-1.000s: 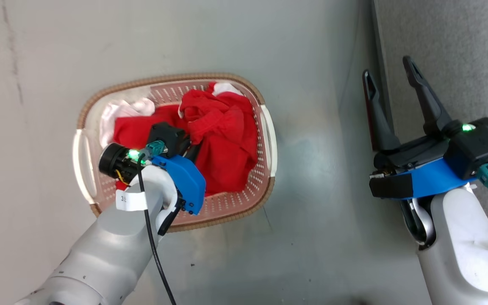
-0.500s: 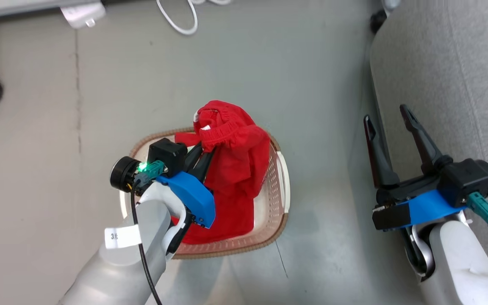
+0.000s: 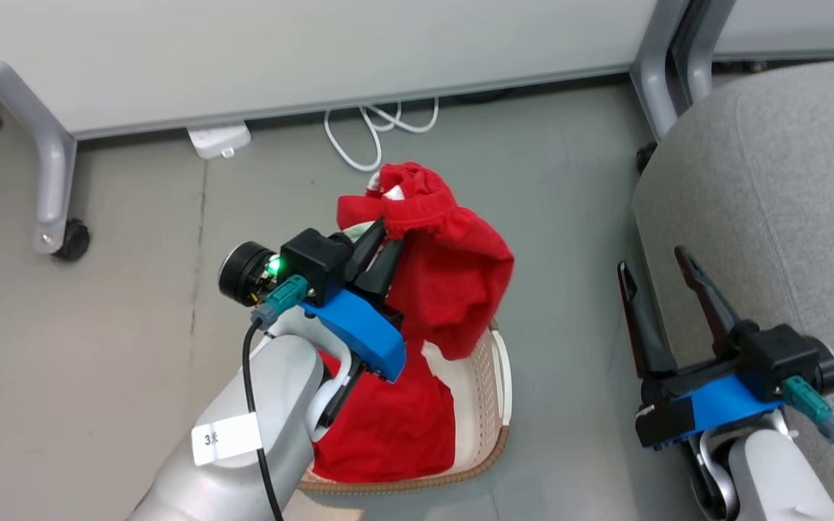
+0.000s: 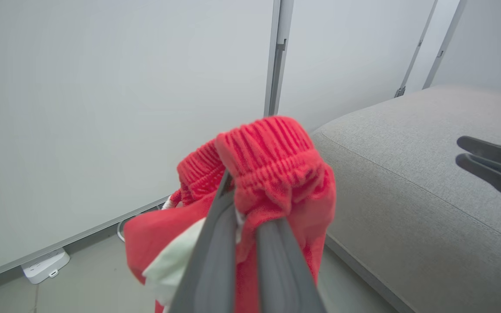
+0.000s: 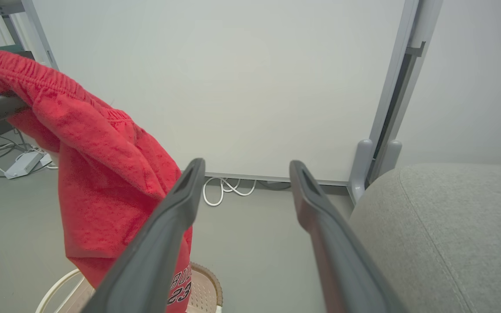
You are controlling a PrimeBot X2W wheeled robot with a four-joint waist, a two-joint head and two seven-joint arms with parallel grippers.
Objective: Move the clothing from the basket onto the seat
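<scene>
Red clothing (image 3: 453,282); long axis vertical; top end pinched in left claw (image 3: 388,235)

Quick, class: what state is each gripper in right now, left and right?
Left gripper: shut on the clothing, pinching its waistband above the basket.
Right gripper: open, holding nothing.
</scene>
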